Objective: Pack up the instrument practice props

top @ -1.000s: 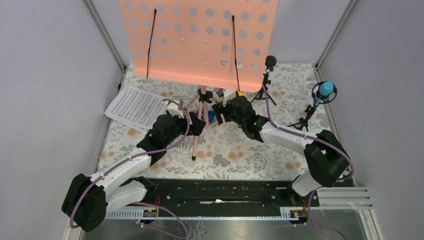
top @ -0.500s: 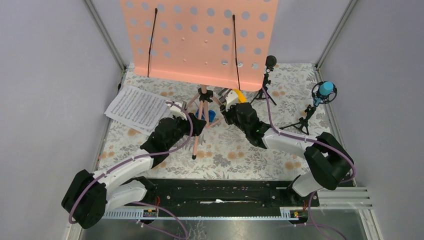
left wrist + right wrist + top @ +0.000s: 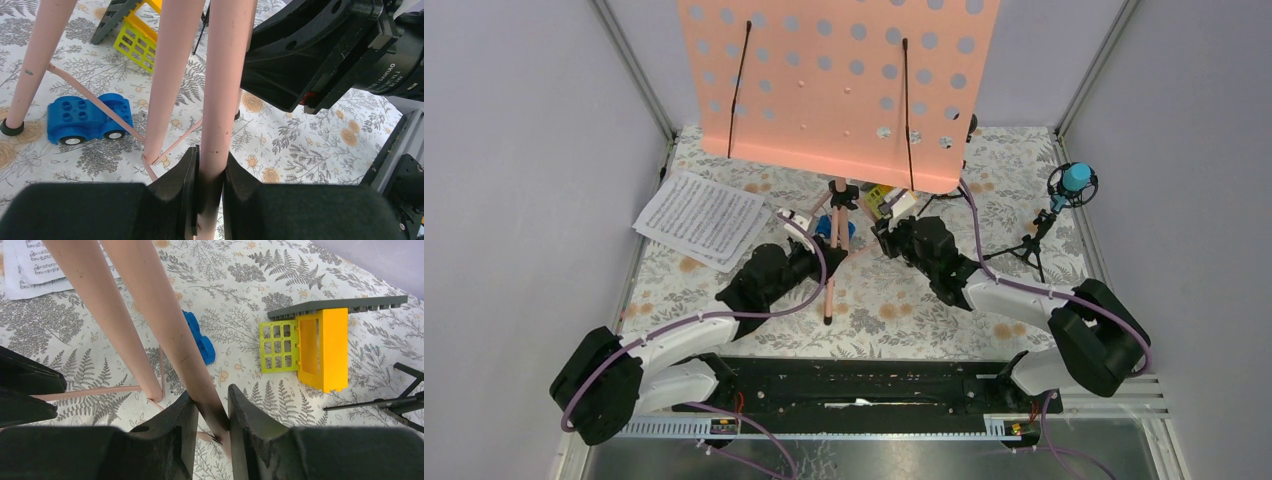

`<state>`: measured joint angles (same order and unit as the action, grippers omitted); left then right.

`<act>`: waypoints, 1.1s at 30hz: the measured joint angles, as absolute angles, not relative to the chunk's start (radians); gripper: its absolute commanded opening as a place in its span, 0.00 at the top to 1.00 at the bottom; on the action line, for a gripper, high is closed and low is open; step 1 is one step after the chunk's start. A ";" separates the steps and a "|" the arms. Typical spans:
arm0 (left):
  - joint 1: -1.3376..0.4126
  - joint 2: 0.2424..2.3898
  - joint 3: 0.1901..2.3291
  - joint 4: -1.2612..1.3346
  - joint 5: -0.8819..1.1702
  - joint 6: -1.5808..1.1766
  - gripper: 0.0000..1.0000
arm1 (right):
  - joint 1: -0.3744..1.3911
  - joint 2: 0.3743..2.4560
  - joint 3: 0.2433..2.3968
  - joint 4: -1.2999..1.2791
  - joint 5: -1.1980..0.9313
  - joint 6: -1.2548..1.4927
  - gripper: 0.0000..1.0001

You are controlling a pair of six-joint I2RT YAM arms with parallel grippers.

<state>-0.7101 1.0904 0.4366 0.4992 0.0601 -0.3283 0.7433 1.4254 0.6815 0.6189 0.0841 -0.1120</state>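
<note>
The pink perforated music stand [image 3: 834, 90] rises at the back middle on its tripod legs [image 3: 828, 290]. My left gripper [image 3: 820, 262] is shut on one pink leg [image 3: 220, 100], pinched between the jaws of the left gripper [image 3: 210, 172]. My right gripper [image 3: 880, 236] is shut on another pink leg [image 3: 160, 315], held low between the jaws of the right gripper [image 3: 210, 412]. White sheet-music pages [image 3: 699, 218] lie at the left. The blue mic [image 3: 1075, 180] stands on its small tripod at the right. The black mic [image 3: 970, 124] is almost hidden behind the stand's desk.
A small blue toy car [image 3: 87, 117] sits on the floral mat between the legs. A yellow-green toy block [image 3: 320, 347] lies just behind them. A black tripod leg [image 3: 390, 400] reaches in from the right. Grey walls close in the mat on three sides.
Both grippers have closed onto the stand's legs. The stand has shifted right and nearer the camera, and its desk now covers most of the black mic.
</note>
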 measured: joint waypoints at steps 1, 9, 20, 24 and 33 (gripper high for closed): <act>-0.719 1.090 0.437 0.500 0.056 -0.328 1.00 | 0.744 1.411 0.670 0.618 0.082 -0.107 0.91; -0.800 1.081 0.436 0.490 -0.010 -0.325 1.00 | 0.778 1.326 0.598 0.615 0.130 -0.088 0.91; -0.862 0.992 0.437 0.360 -0.121 -0.302 1.00 | 0.880 1.317 0.584 0.631 0.275 -0.082 0.90; -0.867 0.955 0.452 0.298 -0.137 -0.279 1.00 | 0.900 1.291 0.575 0.625 0.277 -0.078 0.90; -0.870 0.946 0.497 0.311 -0.143 -0.273 1.00 | 0.932 1.233 0.575 0.653 0.247 -0.054 0.95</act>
